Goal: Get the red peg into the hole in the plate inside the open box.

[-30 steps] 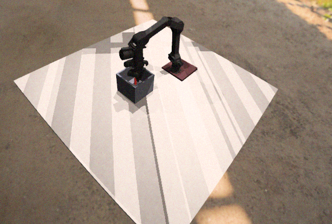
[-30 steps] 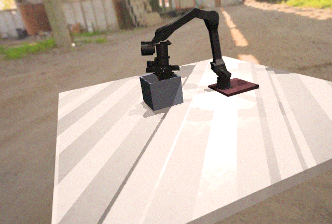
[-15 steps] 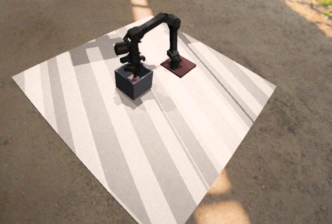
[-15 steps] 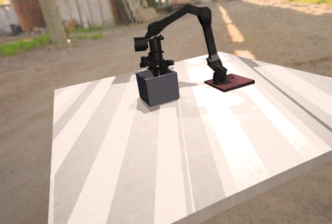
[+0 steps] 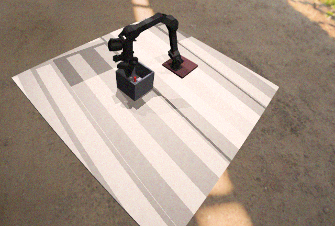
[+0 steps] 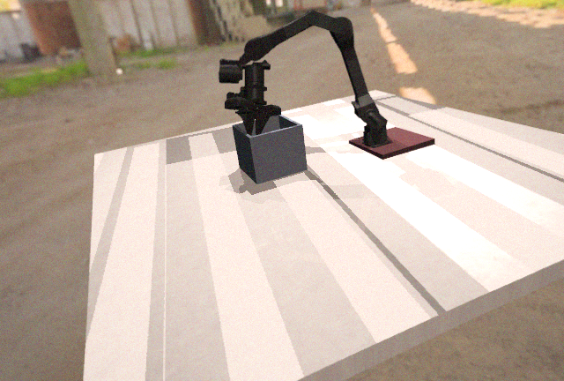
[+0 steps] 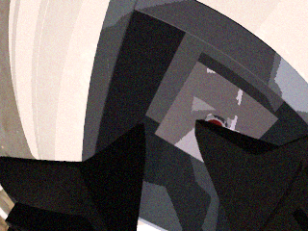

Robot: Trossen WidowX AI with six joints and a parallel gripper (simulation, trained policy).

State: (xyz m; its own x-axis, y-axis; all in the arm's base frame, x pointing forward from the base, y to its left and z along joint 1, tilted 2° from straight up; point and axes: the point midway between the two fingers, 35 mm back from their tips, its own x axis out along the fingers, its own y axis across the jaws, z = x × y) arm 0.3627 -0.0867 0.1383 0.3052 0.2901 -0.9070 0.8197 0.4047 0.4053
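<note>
The red peg (image 5: 134, 78) (image 7: 218, 122) stands upright inside the dark grey open box (image 5: 125, 86) (image 6: 279, 153) (image 7: 149, 53). In the wrist view its red top shows within the pale ring of the hole in the grey plate (image 7: 180, 106). The right finger partly covers it, and how deep it sits cannot be told. My gripper (image 5: 130, 75) (image 6: 256, 131) (image 7: 169, 128) is open and empty, with its fingertips low over the box opening. In the wrist view the peg lies outside the gap, beyond the right fingertip. In the exterior view the box wall hides the peg.
The box walls stand around my fingertips, with the near wall between them and the front of the table (image 5: 167, 147) (image 6: 318, 249). The arm's base stands on a dark red board (image 5: 186, 69) (image 6: 410, 142) to the right of the box. Striped shadows cross the table.
</note>
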